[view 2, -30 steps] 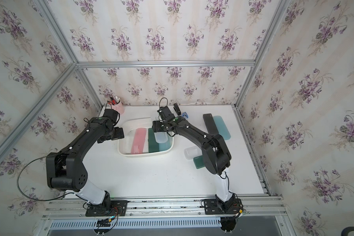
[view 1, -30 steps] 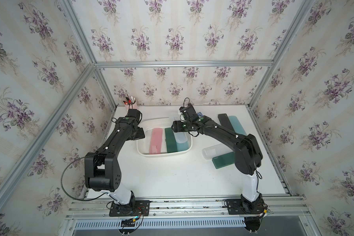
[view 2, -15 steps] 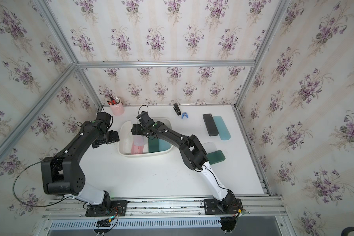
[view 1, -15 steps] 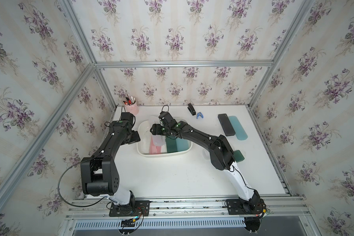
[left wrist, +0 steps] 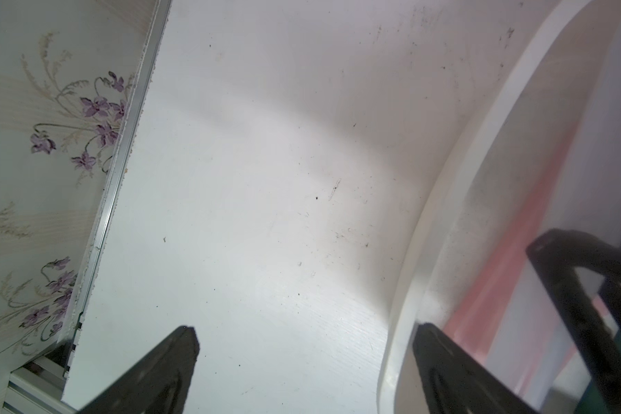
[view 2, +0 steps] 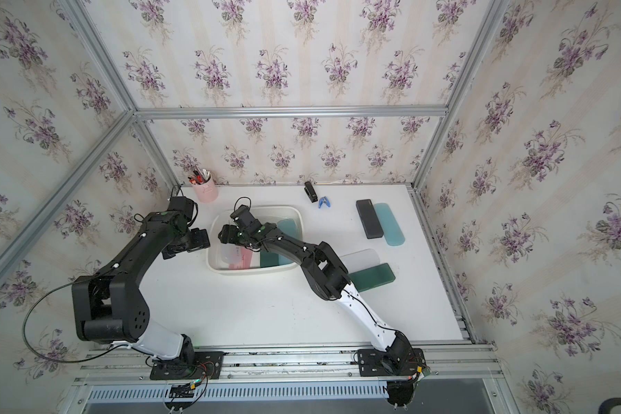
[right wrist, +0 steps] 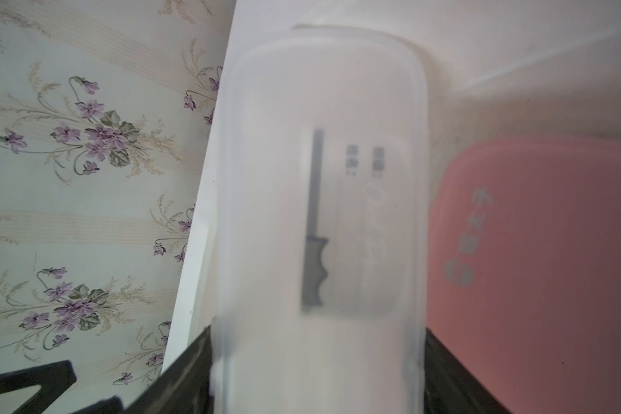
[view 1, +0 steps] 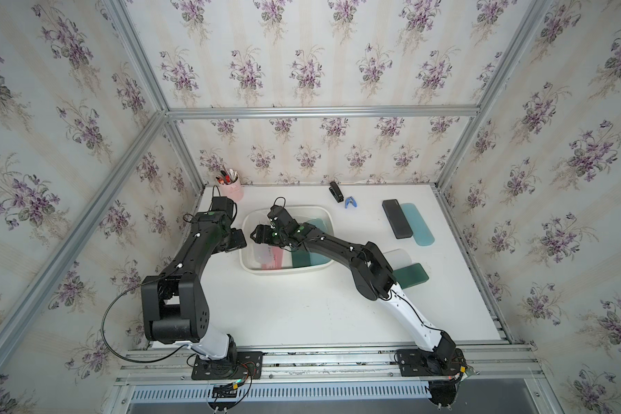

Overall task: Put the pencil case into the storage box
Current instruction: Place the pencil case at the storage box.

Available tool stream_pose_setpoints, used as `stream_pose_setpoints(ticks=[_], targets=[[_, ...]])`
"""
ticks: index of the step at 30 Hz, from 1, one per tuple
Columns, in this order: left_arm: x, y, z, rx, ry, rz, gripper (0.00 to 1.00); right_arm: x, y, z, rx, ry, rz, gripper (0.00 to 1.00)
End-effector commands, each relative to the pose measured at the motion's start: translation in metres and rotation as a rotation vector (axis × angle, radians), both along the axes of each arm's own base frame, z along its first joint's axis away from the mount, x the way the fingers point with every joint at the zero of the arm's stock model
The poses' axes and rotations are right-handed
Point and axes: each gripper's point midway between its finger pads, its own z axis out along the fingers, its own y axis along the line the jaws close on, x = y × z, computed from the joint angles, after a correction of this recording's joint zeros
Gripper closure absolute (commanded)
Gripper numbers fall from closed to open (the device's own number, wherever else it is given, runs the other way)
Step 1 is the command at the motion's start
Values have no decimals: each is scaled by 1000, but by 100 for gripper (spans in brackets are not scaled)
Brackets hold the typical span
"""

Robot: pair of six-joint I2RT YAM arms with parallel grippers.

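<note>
While the white storage box [view 1: 303, 207] lies under the right gripper, you see the frosted pencil case [right wrist: 319, 215] over its left end beside a pink case [right wrist: 535, 251]. The right gripper [view 1: 260, 237] is clamped on it, and the left gripper [left wrist: 306, 329] is spread wide just outside the rim.

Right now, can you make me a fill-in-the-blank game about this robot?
1. The right gripper holds the frosted pencil case over the white storage ____.
2. The other pencil case beside it is ____.
3. The left gripper is ____ and empty.
4. The cup at the back holds ____.
Missing words: box, pink, open, pens.
</note>
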Motion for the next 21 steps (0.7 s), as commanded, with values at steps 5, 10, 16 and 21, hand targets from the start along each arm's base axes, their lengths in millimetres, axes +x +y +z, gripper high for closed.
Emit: stream_pose_setpoints(ticks=[5,10,16,21], targets=[[1,-2,0,-7,-1,-12,1,3,11,-6,46,4,2,1],[0,-2,0,-8,-1,-16,1,1,14,0,60,-13,20,0],[1,-2,0,-9,-2,-18,1,12,-16,-19,-83,1,-52,0],[1,-3,0,-11,-3,-24,1,18,-55,-38,-228,19,-107,0]])
